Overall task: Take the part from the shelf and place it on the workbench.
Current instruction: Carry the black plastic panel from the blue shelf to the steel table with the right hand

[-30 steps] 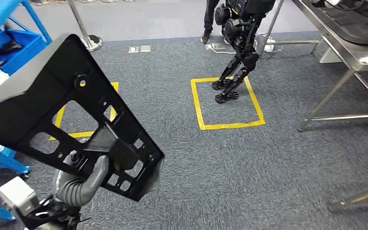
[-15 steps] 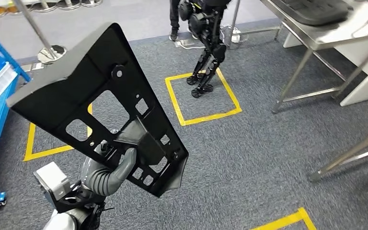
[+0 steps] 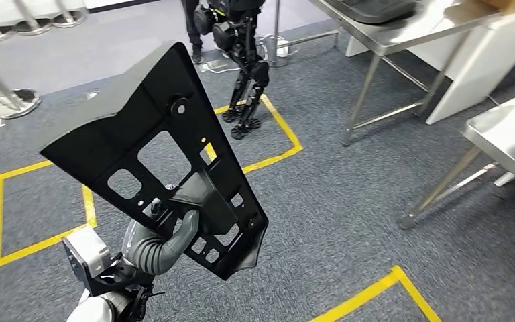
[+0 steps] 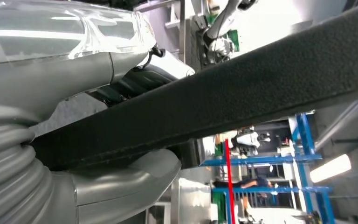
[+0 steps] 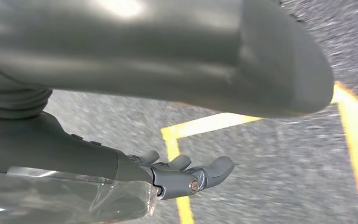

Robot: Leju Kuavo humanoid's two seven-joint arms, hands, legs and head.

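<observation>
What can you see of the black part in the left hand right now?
The black part is a flat, matte, plastic-looking panel, wide at its far end and narrowing toward the robot, pierced by rectangular cutouts and small round holes, with a raised block near the narrow end. It is tilted up above the grey carpet. The left hand grips it at the narrow end, thumb against its face.

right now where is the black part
In the head view the black part is held up at left of centre in the left hand, above the grey carpet, with the steel workbench off to the right.
</observation>
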